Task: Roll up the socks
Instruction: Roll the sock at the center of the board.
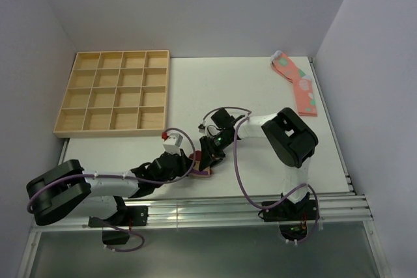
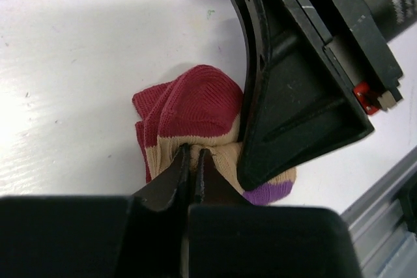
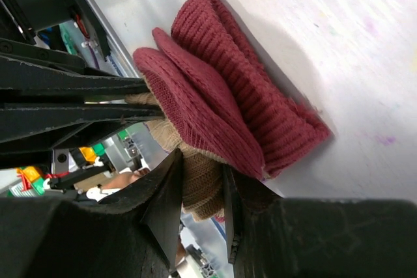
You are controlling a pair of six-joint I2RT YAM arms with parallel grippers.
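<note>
**Both grippers pinch the sock bundle near the front edge of the table**

The sock bundle (image 1: 202, 172), knitted in dark red and tan with a purple end, lies on the white table (image 1: 260, 102) close to its near edge, between the two arms. The left gripper (image 2: 194, 154) is almost fully closed, and its two thin fingertips squeeze a fold of the tan fabric. The right gripper (image 3: 201, 180) meets the same bundle from the other side. Its jaws stand only a little apart, with tan fabric pressed between them. In the right wrist view, the red ribbed layers of the bundle rest on the table surface. A pair of pink socks (image 1: 296, 84) lies flat at the far right corner, well apart from the grippers. A wooden tray (image 1: 111, 132) with many compartments stands at the far left.
</note>
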